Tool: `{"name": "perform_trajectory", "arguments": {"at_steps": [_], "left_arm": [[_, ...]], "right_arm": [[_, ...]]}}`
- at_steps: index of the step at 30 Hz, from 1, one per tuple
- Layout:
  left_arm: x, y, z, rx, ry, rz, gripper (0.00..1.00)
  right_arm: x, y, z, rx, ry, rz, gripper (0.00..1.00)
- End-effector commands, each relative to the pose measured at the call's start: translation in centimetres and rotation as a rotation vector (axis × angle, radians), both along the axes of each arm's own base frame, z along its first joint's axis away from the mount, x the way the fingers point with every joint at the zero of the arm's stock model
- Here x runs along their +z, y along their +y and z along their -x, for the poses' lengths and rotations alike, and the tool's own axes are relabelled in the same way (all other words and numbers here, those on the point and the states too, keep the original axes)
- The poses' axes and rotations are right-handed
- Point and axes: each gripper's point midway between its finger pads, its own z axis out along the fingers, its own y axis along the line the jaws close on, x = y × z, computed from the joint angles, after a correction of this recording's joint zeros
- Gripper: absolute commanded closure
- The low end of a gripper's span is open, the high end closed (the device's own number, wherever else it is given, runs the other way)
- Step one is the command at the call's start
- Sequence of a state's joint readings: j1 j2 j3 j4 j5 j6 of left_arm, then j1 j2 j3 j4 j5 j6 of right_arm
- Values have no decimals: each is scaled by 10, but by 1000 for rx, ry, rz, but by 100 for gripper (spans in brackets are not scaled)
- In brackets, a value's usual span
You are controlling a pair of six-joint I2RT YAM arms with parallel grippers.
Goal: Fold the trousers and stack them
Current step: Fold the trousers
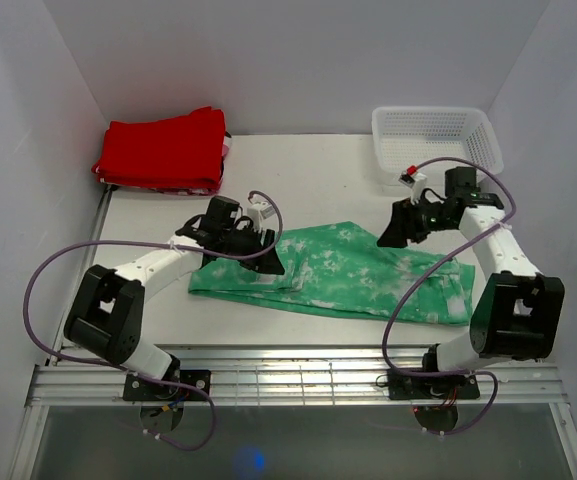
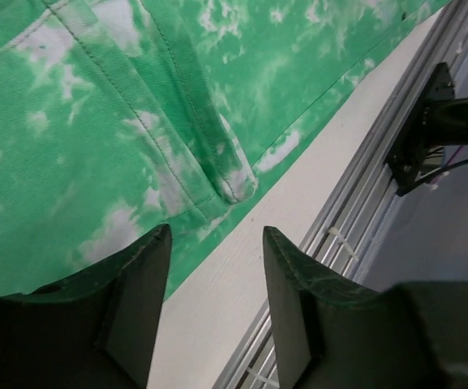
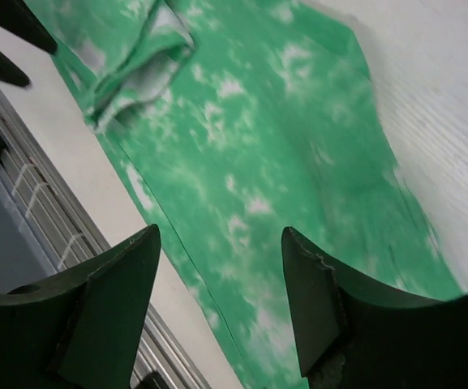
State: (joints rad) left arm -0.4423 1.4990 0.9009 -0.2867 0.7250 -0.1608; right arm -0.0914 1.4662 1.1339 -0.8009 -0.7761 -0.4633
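The trousers [image 1: 338, 268], bright green with white tie-dye blotches, lie flat across the middle of the table, the left end folded into a thicker bundle. My left gripper [image 1: 266, 260] hovers over that left end, open. In the left wrist view its gripper [image 2: 216, 243] stands over the trousers' [image 2: 96, 121] near hem and bare table, nothing between the fingers [image 2: 136, 279]. My right gripper [image 1: 392, 234] hangs over the trousers' far right part, open. In the right wrist view that gripper [image 3: 221, 243] is above the flat green trousers [image 3: 258, 146], holding nothing.
A folded red garment [image 1: 163, 150] lies at the back left. A white mesh basket [image 1: 436, 138] stands at the back right. The slatted metal rail [image 1: 298, 375] runs along the table's near edge, also the rail [image 2: 363, 186] in the left wrist view.
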Motion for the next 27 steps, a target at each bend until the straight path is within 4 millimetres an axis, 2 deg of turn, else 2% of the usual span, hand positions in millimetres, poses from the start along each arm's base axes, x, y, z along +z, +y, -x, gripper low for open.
{"name": "perform_trajectory", "arguments": {"at_steps": [1, 3, 4, 6, 7, 10, 11, 12, 13, 15, 19, 23, 24, 27], "left_arm": [[-4, -9, -13, 26, -138, -67, 43], [-13, -9, -17, 35, -157, -114, 48], [-16, -10, -19, 36, -157, -126, 53], [-22, -15, -22, 33, -152, -148, 57], [-24, -15, -28, 59, -161, -171, 61], [-32, -24, -36, 103, -166, -230, 60], [-42, -26, -36, 103, -154, -257, 59], [-41, -33, -36, 93, -161, -271, 59], [-46, -32, -39, 103, -172, -299, 57], [-53, -38, -39, 89, -164, -315, 53], [-67, -40, -34, 81, -121, -329, 51], [-74, -39, -21, 51, -97, -313, 64], [-74, -38, -18, 38, -97, -307, 69], [-82, -32, -12, 36, -73, -332, 75]], "right_arm": [[25, 64, -37, 20, -63, -157, 34], [19, 85, -41, 33, -19, -181, 36], [7, 103, -40, 74, 6, -181, 39], [1, 117, -42, 93, 26, -187, 41], [-8, 128, -44, 109, 36, -188, 44], [-27, 136, -49, 76, 90, -190, 48], [-30, 137, -55, 66, 74, -193, 49], [-33, 137, -56, 58, 77, -195, 50], [-43, 137, -54, 37, 107, -188, 53], [-48, 141, -54, 37, 106, -197, 54], [-68, 160, -45, 71, 131, -187, 57], [-84, 174, -49, 79, 142, -170, 67], [-87, 179, -48, 86, 149, -168, 68], [-97, 184, -47, 89, 172, -159, 67]]}}
